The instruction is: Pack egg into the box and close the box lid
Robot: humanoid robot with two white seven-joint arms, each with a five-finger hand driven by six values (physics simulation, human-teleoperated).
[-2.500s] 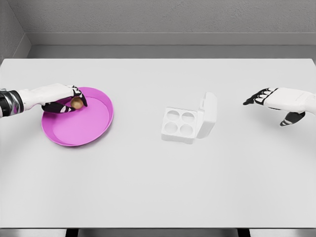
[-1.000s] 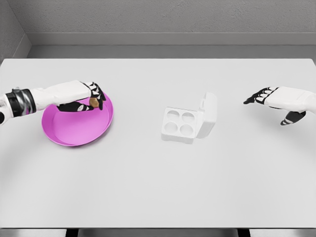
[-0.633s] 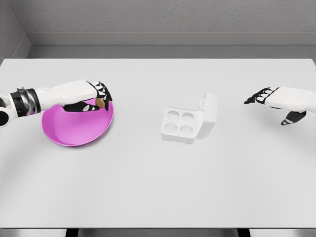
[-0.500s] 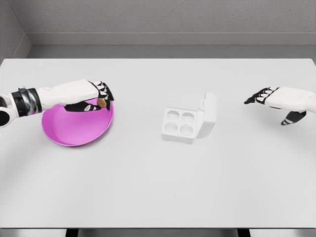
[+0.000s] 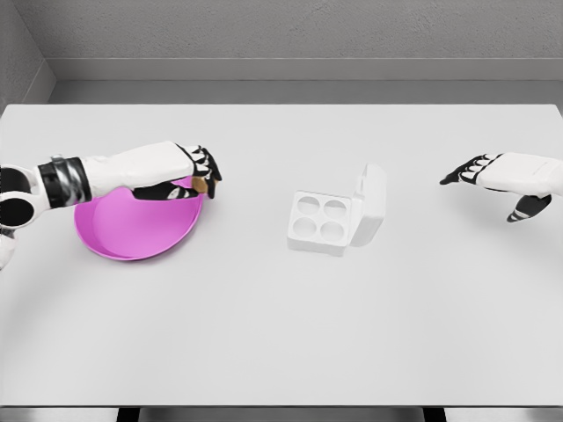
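1. Egg [image 5: 201,185]: a small brown egg, only partly visible, pinched in the fingers [image 5: 209,167] of the left hand [image 5: 189,167]. It sits in the left-centre of the frame, right at the right-hand rim of the pink plate.
2. Left hand: its white arm enters from the left edge with a banded dark-and-silver wrist. The black-and-white fingers are curled down around the egg, grasping it.
3. Pink plate [image 5: 132,230]: a round magenta dish with a raised rim, lying on the surface in the left part of the frame, partly under the left forearm. Nothing else shows in its bowl.
4. Box [image 5: 320,221]: a white carton near the centre of the frame, slightly right of the middle, well apart from the plate. Its tray has four round cups, and all four look unfilled.
5. Lid [image 5: 370,202]: hinged at the right side of the tray and standing up, tilted to the right, so the box is open.
6. Right hand [image 5: 497,174]: at the right edge of the frame, well apart from the box. Its fingers are stretched out and relaxed, pointing left, and grasp nothing.
7. Surface [image 5: 281,334]: a plain white tabletop filling most of the frame, with a grey wall along the top.
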